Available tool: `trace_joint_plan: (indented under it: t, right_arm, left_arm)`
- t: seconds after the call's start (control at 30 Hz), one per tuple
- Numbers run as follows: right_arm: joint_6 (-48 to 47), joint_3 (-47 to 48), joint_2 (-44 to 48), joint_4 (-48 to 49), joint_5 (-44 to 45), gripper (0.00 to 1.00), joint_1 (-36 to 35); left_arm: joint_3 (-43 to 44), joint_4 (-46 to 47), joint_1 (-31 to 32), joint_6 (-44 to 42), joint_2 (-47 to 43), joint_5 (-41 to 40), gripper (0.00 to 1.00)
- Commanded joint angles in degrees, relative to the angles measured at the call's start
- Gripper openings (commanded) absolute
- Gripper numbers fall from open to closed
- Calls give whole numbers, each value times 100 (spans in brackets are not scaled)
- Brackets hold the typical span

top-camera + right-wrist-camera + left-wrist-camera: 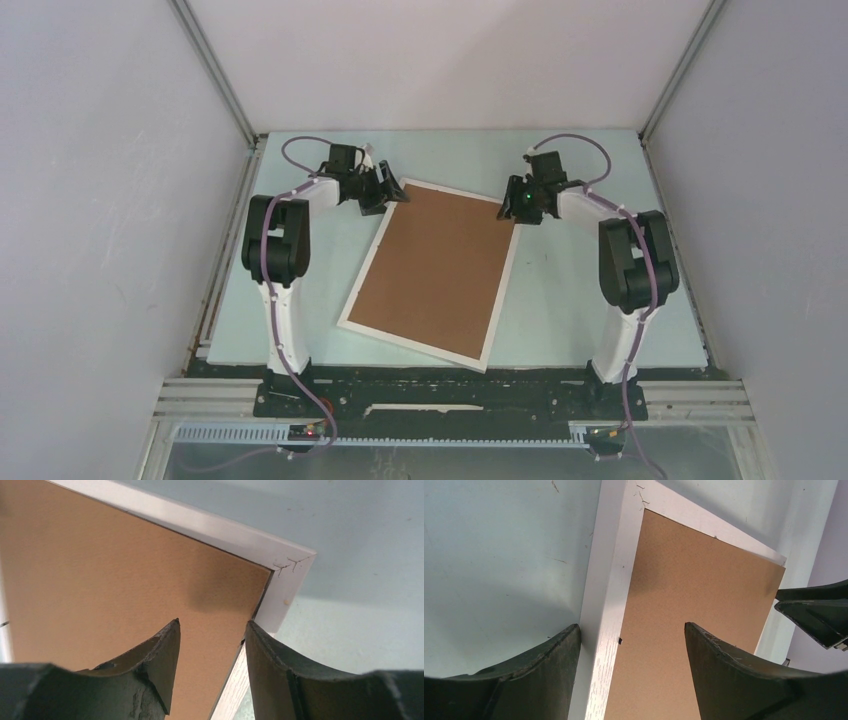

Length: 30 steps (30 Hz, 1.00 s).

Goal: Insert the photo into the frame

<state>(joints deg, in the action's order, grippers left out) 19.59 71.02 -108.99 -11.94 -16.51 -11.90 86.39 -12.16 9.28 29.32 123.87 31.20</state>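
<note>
Pale table [590,300] holds white frame [609,605], brown backing board [435,270] uppermost.

High rear overview of the whole table [560,320] — wrist views close, angled down, apparently onto the frame's [609,605] far corners.

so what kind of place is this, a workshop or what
Probably a robot lab test cell: a left arm and right arm bolted to a pale table, plain walls on metal rails enclosing it, a frame laid out.

thin white frame [609,605] lying flat, back side up, skewed clockwise
</note>
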Motion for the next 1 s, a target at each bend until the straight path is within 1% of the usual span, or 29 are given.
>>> trace_joint_plan:
  t: [0.0,0.13,0.2,0.3,0.4,0.47,0.5,0.63,0.7,0.8,0.87,0.97]
  right_arm:
    - [-16,754,-657,-1597,719,57,-935]
    - [-36,1305,-1100,-2359,1711,54,-1239]
    - [-136,1775,-1456,-2815,2045,54,-1331]
    - [-273,2250,-1863,-3214,2218,55,-1472]
    - [-293,2306,-1966,-3232,2342,55,-1578]
    - [-324,2286,-1986,-3188,2351,52,-1613]
    - [-338,2219,-1931,-3102,2266,51,-1609]
    - [-214,1436,-1167,-1879,757,51,-1283]
    - [-46,987,-658,-1342,251,52,-1043]
    - [83,719,20,-925,-598,63,-671]
    - [158,677,294,-887,-987,68,-415]
    - [198,608,608,-1045,-1175,74,-35]
  left_arm:
    - [229,-207,470,162,-45,895,77]
    - [237,-492,463,-12,-233,557,80]
    - [277,-657,461,-134,-319,379,81]
    - [324,-875,461,-275,-446,183,83]
    - [339,-910,453,-304,-510,148,83]
    - [343,-936,452,-298,-527,145,83]
    - [343,-937,452,-304,-534,146,83]
    - [330,-937,437,-282,-498,225,84]
    - [287,-937,403,-261,-510,218,85]
    - [202,-931,323,-321,-652,98,88]
    - [268,-1092,274,-479,-755,-211,92]
    - [406,-1476,231,-728,-968,-664,96]
